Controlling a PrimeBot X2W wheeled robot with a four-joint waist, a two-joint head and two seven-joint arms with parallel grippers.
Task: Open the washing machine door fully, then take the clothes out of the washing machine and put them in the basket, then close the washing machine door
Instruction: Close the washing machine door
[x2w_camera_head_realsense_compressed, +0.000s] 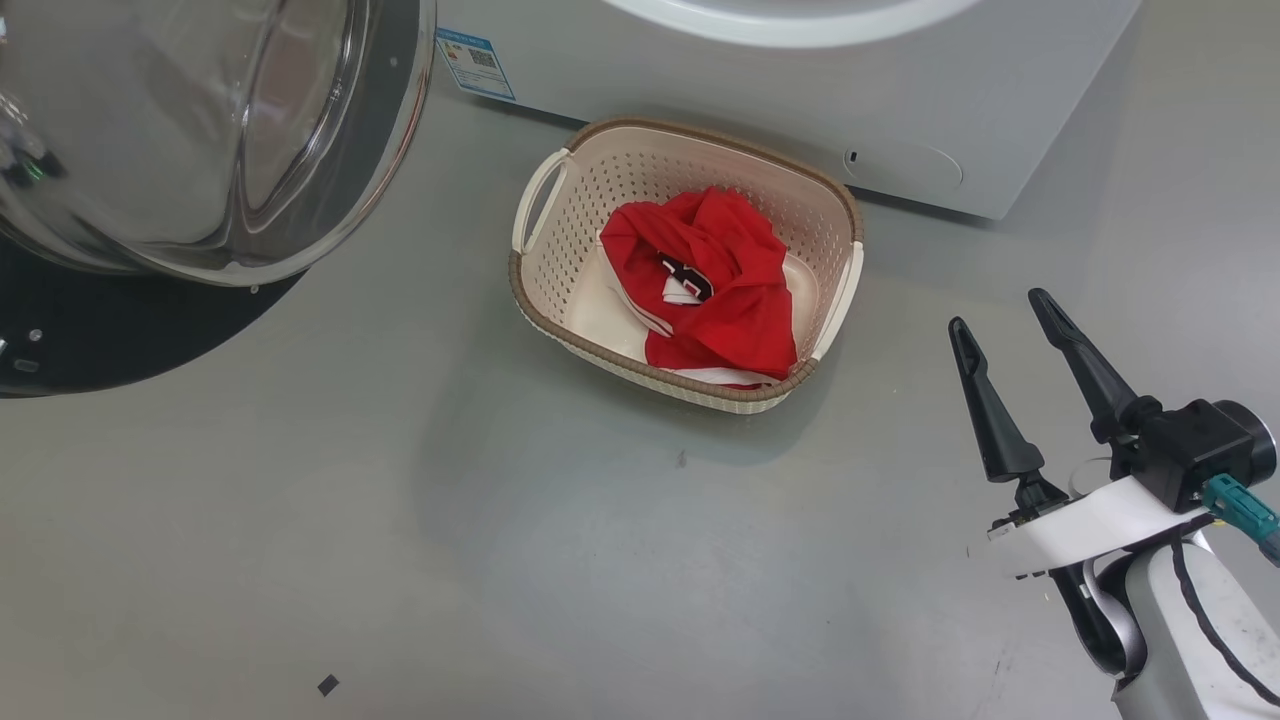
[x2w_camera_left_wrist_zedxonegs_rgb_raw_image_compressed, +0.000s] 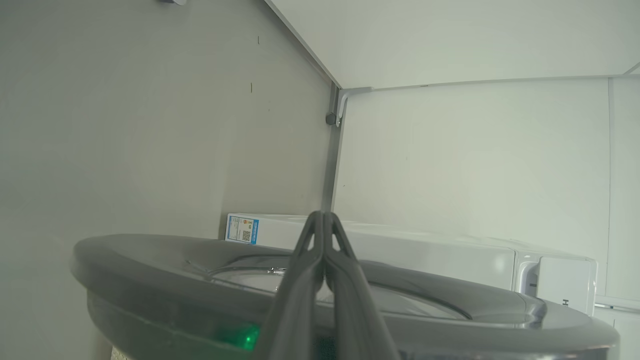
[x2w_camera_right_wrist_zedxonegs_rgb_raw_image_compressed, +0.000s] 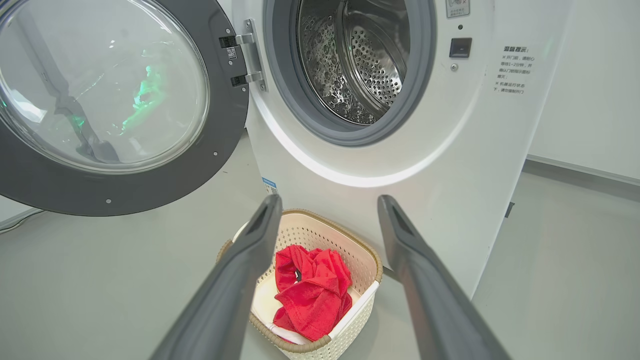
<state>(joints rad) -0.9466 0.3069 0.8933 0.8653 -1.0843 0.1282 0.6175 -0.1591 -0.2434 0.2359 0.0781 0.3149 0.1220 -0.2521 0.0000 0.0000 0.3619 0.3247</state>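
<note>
Washer (x2w_camera_right_wrist_zedxonegs_rgb_raw_image_compressed: 450, 150): big white front-loader, grey rubber seal, perforated steel drum. No cloth in the part of the drum in view.

Door (x2w_camera_right_wrist_zedxonegs_rgb_raw_image_compressed: 220, 150): large round, wide glossy black rim, bulging clear glass bowl. Hangs on its hinge at washer front, swung wide off the opening. Judged stiff and fairly heavy, turns on the hinge only. Rim prob. slick, glass not to be knocked. Best contact = flat push on rim at the edge farthest from the hinge, no pinch needed.

Basket (x2w_camera_head_realsense_compressed: 640, 170): small cream perforated plastic, brown woven-look rim, on floor just in front of washer, below the opening.

Clothes (x2w_camera_head_realsense_compressed: 720, 300): red w/ white trim, soft and light, crumpled inside basket.

Right claw (x2w_camera_head_realsense_compressed: 1000, 310): spread wide, empty, out from washer past basket.

Left claw (x2w_camera_left_wrist_zedxonegs_rgb_raw_image_compressed: 323, 216): fingers pressed together, nothing between, at door's outer side. Contact w/ rim: can't tell.
</note>
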